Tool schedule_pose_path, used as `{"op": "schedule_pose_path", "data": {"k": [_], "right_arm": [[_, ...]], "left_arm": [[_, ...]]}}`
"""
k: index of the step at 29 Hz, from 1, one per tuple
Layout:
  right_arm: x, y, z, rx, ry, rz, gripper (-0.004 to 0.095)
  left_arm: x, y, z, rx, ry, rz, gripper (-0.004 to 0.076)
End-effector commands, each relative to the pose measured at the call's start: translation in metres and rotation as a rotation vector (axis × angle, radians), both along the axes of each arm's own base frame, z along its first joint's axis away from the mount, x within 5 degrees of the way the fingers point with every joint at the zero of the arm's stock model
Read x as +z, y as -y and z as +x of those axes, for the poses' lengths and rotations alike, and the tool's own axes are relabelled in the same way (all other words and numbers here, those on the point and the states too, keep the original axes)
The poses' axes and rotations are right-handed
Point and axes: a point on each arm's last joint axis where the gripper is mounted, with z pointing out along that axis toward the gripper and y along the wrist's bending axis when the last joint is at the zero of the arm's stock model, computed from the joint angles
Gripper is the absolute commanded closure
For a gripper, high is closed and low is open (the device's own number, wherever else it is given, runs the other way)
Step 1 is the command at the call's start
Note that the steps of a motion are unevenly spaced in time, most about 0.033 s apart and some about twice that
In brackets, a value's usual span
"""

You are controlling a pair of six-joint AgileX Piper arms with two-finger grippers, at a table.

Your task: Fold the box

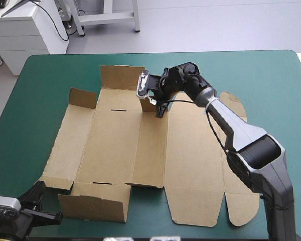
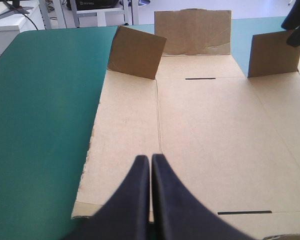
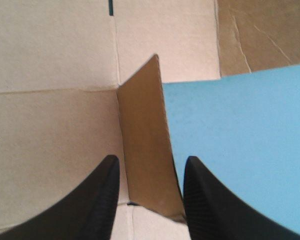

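Observation:
The brown box lies as a cut sheet on the teal-green cover, mostly flat. Small flaps stand raised at its far-left corner, far edge and far middle. My right gripper points down at the far middle flap; in the right wrist view this gripper is open, one finger on each side of that upright flap. My left gripper sits low at the table's near-left corner. Seen from its wrist, it is shut and empty over the sheet's near-left edge.
The teal-green cover shows as a wide strip left of the box and along the far edge. The sheet's right part, with rounded tabs, reaches toward the near edge under the right arm.

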Motion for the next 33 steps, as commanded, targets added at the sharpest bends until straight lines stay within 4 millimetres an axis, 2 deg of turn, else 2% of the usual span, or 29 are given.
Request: {"op": "schedule_pose_path", "data": {"k": [1, 3, 4, 7, 11, 14, 19, 26, 31, 33], "right_arm": [[0.068, 0.020, -0.017, -0.096, 0.137, 0.039, 0.0682], [0.083, 0.029, -0.024, -0.160, 0.145, 0.038, 0.0887], [0.090, 0.033, -0.028, -0.201, 0.129, 0.071, 0.0926], [0.113, 0.052, -0.043, -0.271, 0.012, 0.223, 0.0917], [0.126, 0.094, -0.054, -0.448, -0.146, 0.310, 0.0906], [0.133, 0.132, -0.059, -0.616, -0.163, 0.351, 0.0907], [0.143, 0.178, -0.089, -0.757, -0.132, 0.408, 0.0907], [0.128, 0.213, -0.143, -0.863, -0.049, 0.473, 0.0908], [0.092, 0.222, -0.184, -0.917, -0.053, 0.497, 0.0908], [0.071, 0.224, -0.206, -0.930, -0.059, 0.502, 0.0910]], "left_arm": [[0.013, 0.000, -0.002, -0.003, 0.102, -0.019, 0.0731], [0.013, 0.000, -0.002, -0.003, 0.102, -0.019, 0.0731], [0.013, 0.000, -0.002, -0.003, 0.102, -0.019, 0.0731], [0.015, 0.000, -0.002, -0.002, 0.119, -0.021, 0.0731], [0.024, 0.000, -0.004, 0.000, 0.174, -0.029, 0.0731], [0.030, -0.001, -0.004, 0.002, 0.175, -0.026, 0.0731], [0.033, 0.000, 0.006, 0.002, 0.128, -0.022, 0.0731], [0.038, 0.002, 0.025, 0.006, 0.101, -0.021, 0.0731], [0.048, 0.001, 0.040, 0.018, 0.042, 0.019, 0.0731], [0.061, -0.001, 0.051, 0.041, -0.014, 0.090, 0.0731]]}}
